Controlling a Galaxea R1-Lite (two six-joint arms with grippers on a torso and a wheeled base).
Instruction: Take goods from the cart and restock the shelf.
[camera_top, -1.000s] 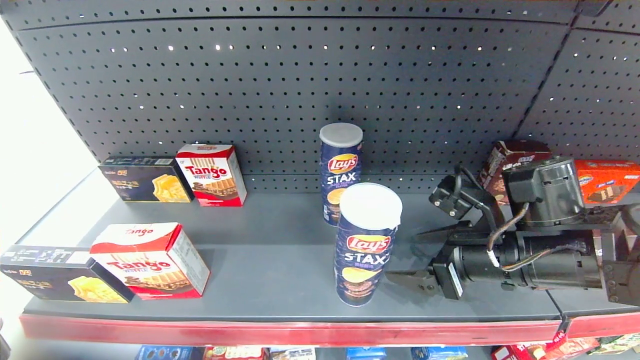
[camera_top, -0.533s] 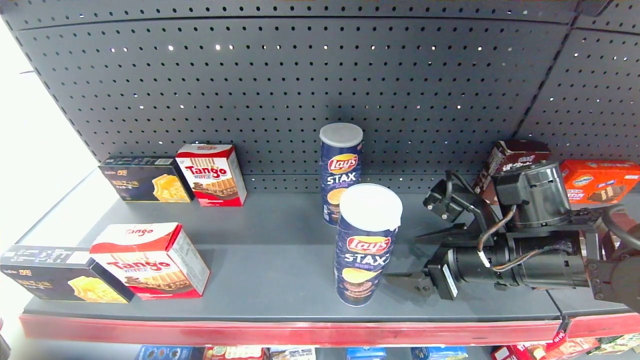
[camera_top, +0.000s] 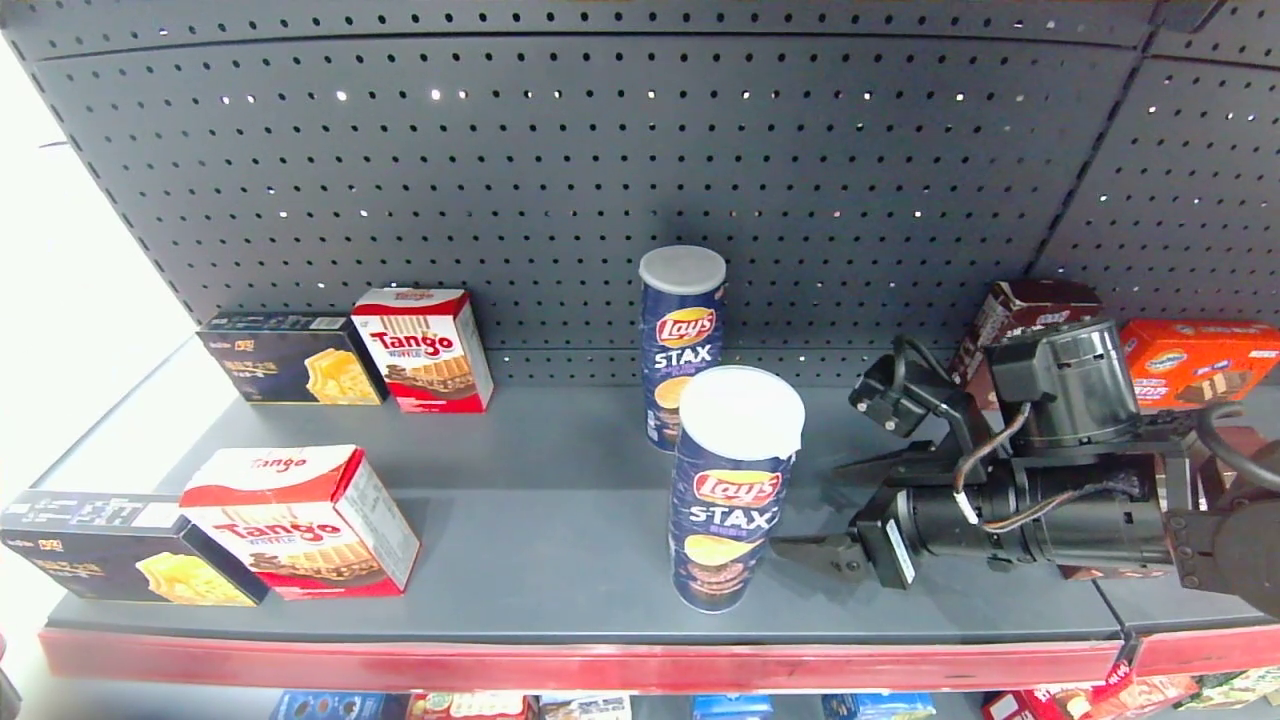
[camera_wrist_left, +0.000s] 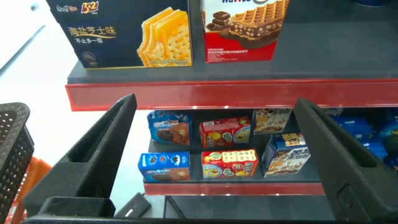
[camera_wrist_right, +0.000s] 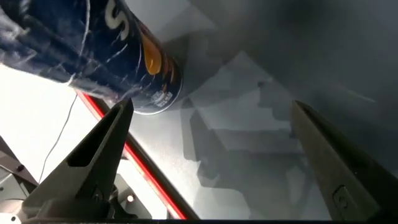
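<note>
Nearest me, my left gripper (camera_wrist_left: 214, 99) hangs below the shelf's red front edge (camera_top: 500, 665), fingers spread wide with nothing between them. A black mesh basket (camera_wrist_left: 12, 146), which I take to be the cart, sits off to its side.

Up on the shelf (camera_top: 560, 520), the front can (camera_top: 733, 500) stands upright close to that edge, on its own base. My right gripper (camera_top: 822, 510) slants down just beside it, wide open and empty. Its nearer fingertip is close to the can's foot, though I cannot tell whether it touches. The can lies to my left of that gripper, straight off the fingertips, with its long axis vertical, so my right arm is by far the nearer one. I judge this can placed. Backing out should go up and rightward along the fingers, since any sideways sweep could tip the tall can.

Behind it a second can (camera_top: 682, 345) stands upright near the back panel, and a brown box (camera_top: 1030, 305) sits behind my right arm.
</note>
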